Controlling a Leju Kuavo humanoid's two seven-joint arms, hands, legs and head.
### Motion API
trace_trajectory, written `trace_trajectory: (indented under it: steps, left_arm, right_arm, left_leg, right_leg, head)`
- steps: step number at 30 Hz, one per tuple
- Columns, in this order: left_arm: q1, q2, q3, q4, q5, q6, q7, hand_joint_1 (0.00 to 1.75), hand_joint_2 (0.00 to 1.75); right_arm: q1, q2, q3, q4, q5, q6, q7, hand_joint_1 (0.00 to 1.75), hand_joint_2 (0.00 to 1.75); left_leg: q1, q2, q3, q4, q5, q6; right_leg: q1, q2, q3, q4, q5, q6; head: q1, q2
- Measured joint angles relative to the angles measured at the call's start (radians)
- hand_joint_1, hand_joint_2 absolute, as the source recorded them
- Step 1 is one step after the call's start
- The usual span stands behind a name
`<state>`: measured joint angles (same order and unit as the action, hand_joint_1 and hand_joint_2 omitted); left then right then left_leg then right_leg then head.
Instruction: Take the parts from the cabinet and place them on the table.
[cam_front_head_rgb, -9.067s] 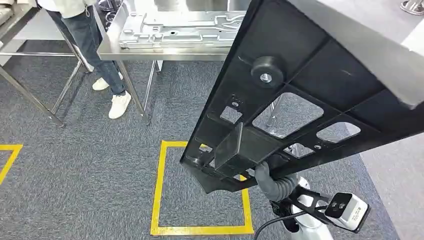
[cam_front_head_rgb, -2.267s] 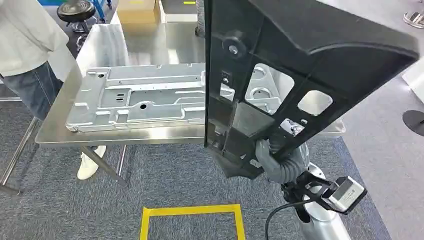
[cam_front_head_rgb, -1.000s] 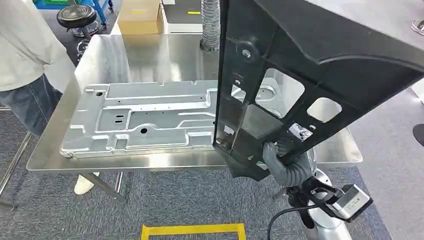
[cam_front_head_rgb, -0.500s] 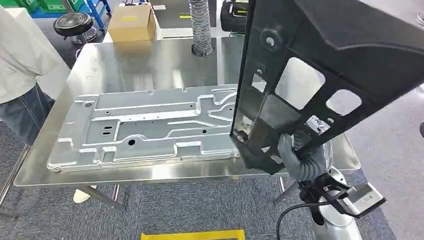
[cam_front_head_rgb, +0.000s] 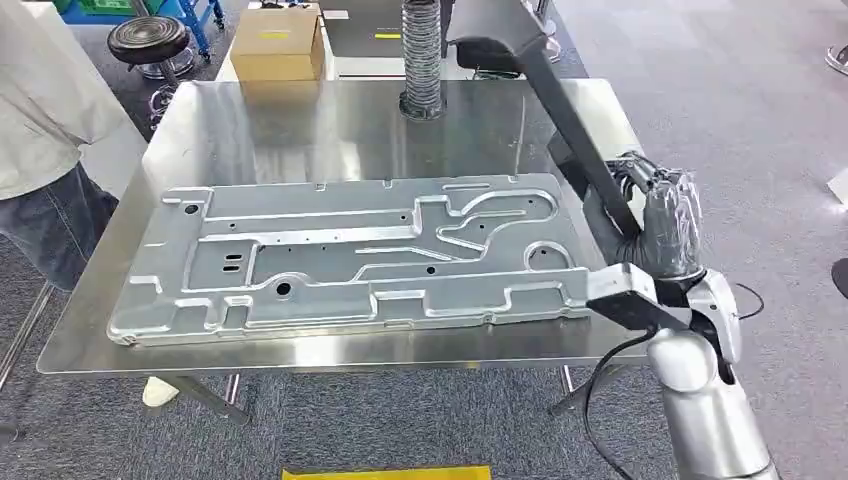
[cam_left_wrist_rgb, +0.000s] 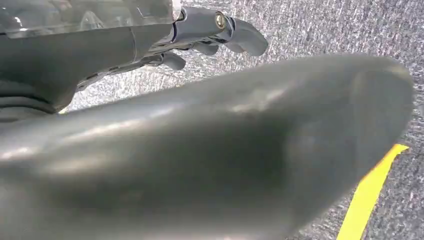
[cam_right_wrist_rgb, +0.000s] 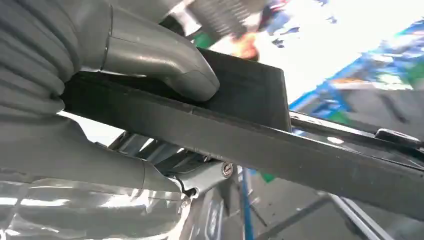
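You are carrying out the placing step: your right robot hand (cam_front_head_rgb: 668, 232) is gripping the black panel (cam_front_head_rgb: 570, 130) edge-on over the surface (cam_front_head_rgb: 300, 120), so next lower it flat beside the metal plate (cam_front_head_rgb: 350, 255).

black panel (cam_front_head_rgb: 560, 110) swung edge-on over table (cam_front_head_rgb: 300, 120), right hand (cam_front_head_rgb: 665, 225) raised

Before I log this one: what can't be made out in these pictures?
- Black panel: head view shows it edge-on; whether it touches the table is unclear.
- Right hand: its fingers lie behind the panel.
- Left hand: left wrist view, a blurred grey shape covers most of it.
- Person: cut by the edge.
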<state>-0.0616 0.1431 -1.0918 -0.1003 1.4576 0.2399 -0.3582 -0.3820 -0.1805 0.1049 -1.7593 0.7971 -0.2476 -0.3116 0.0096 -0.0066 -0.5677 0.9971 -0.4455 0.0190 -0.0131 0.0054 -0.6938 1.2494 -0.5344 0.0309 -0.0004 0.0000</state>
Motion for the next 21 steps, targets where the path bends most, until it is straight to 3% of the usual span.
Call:
trace_trajectory:
  steps: [2,3,6,8,9,10,12,13,14,15,17,18,19,21]
  left_arm:
    - [-0.001,0.000,-0.003,0.000,0.000,-0.003,-0.001,0.00,0.00]
    - [-0.002,0.000,-0.005,0.000,0.000,-0.005,-0.001,0.00,0.00]
    - [-0.004,0.000,-0.009,0.000,0.000,-0.010,-0.001,0.00,0.00]
    - [-0.005,0.002,-0.013,0.000,0.000,-0.013,-0.004,0.00,0.00]
    - [-0.008,0.002,-0.016,0.000,0.000,-0.016,-0.007,0.00,0.00]
    - [-0.009,0.003,-0.019,0.000,0.000,-0.017,-0.007,0.00,0.00]
    - [-0.011,0.004,-0.026,0.000,0.000,-0.020,-0.009,0.00,0.00]
    - [-0.011,0.003,-0.030,0.000,0.000,-0.022,-0.009,0.00,0.00]
    - [-0.011,0.003,-0.032,0.000,0.000,-0.024,-0.009,0.00,0.00]
    - [-0.011,0.003,-0.034,0.000,0.000,-0.025,-0.009,0.00,0.00]
    - [-0.011,0.004,-0.035,0.000,0.000,-0.026,-0.010,0.00,0.00]
    - [-0.011,0.004,-0.035,0.000,0.000,-0.027,-0.013,0.00,0.00]
    - [-0.013,0.004,-0.035,0.000,0.000,-0.027,-0.016,0.00,0.00]
    - [-0.015,0.002,-0.036,0.000,0.000,-0.027,-0.019,0.00,0.00]
  right_arm:
    - [-0.056,-0.020,0.005,0.049,0.112,-0.002,0.056,1.75,1.75]
    - [-0.082,-0.029,0.008,0.073,0.150,0.001,0.075,1.75,1.75]
    - [-0.135,-0.051,0.026,0.151,0.231,0.010,0.107,1.75,1.75]
    - [-0.167,-0.056,0.045,0.196,0.258,0.028,0.112,1.75,1.75]
    - [-0.190,-0.058,0.061,0.229,0.270,0.039,0.113,1.75,1.75]
    - [-0.211,-0.058,0.077,0.259,0.280,0.052,0.111,1.75,1.75]
    - [-0.260,-0.056,0.123,0.332,0.300,0.070,0.096,1.75,1.75]
    - [-0.281,-0.053,0.156,0.375,0.306,0.067,0.094,1.75,1.75]
    - [-0.298,-0.051,0.187,0.414,0.308,0.063,0.096,1.75,1.75]
    - [-0.310,-0.048,0.211,0.439,0.310,0.062,0.096,1.75,1.75]
    - [-0.336,-0.032,0.258,0.484,0.303,0.070,0.072,1.75,1.75]
    - [-0.353,-0.018,0.284,0.509,0.293,0.078,0.054,1.75,1.75]
    - [-0.373,-0.004,0.310,0.534,0.282,0.084,0.041,1.75,1.75]
    - [-0.400,0.039,0.382,0.584,0.275,0.095,0.033,1.75,1.75]
  left_leg:
    - [0.000,-0.001,0.006,0.002,-0.005,-0.005]
    - [-0.004,-0.002,0.005,0.003,-0.007,-0.009]
    - [-0.005,-0.002,-0.001,0.004,-0.008,-0.023]
    - [-0.005,-0.002,-0.002,0.008,-0.016,-0.035]
    - [-0.004,0.000,-0.012,0.040,-0.036,-0.039]
    - [-0.003,0.000,-0.043,0.104,-0.071,-0.043]
    - [-0.001,0.000,-0.128,0.271,-0.138,-0.049]
    - [-0.001,0.000,-0.161,0.326,-0.147,-0.051]
    - [0.000,0.000,-0.169,0.325,-0.129,-0.051]
    - [0.001,0.000,-0.152,0.278,-0.092,-0.050]
    - [0.000,0.001,-0.067,0.088,0.013,-0.041]
    - [0.000,0.001,-0.036,0.018,0.028,-0.034]
    - [-0.005,0.001,-0.029,0.002,0.020,-0.031]
    - [-0.007,0.002,-0.032,0.007,0.020,-0.028]
  right_leg:
    - [0.000,0.000,0.081,-0.187,0.100,-0.008]
    - [0.003,0.000,0.102,-0.232,0.099,-0.013]
    - [0.010,0.001,0.097,-0.241,0.096,-0.023]
    - [0.000,0.000,0.103,-0.253,0.102,-0.036]
    - [0.000,0.000,0.105,-0.254,0.102,-0.042]
    - [0.000,-0.001,0.105,-0.254,0.101,-0.045]
    - [0.002,0.000,0.105,-0.254,0.100,-0.048]
    - [0.003,0.000,0.106,-0.253,0.099,-0.049]
    - [0.004,0.000,0.107,-0.253,0.098,-0.050]
    - [0.005,0.000,0.110,-0.252,0.096,-0.049]
    - [0.006,0.000,0.121,-0.251,0.088,-0.046]
    - [0.007,0.000,0.123,-0.250,0.084,-0.043]
    - [0.013,0.004,0.120,-0.246,0.084,-0.040]
    - [0.010,0.006,0.116,-0.249,0.086,-0.032]
  head:
    - [0.000,0.000]
    - [0.000,0.000]
    - [0.000,0.000]
    - [0.000,0.000]
    - [-0.004,0.000]
    - [-0.005,0.000]
    - [-0.005,0.000]
    - [-0.005,0.000]
    - [-0.005,0.000]
    - [-0.005,0.000]
    - [-0.005,0.000]
    - [-0.005,0.000]
    - [-0.004,0.000]
    - [-0.005,0.000]
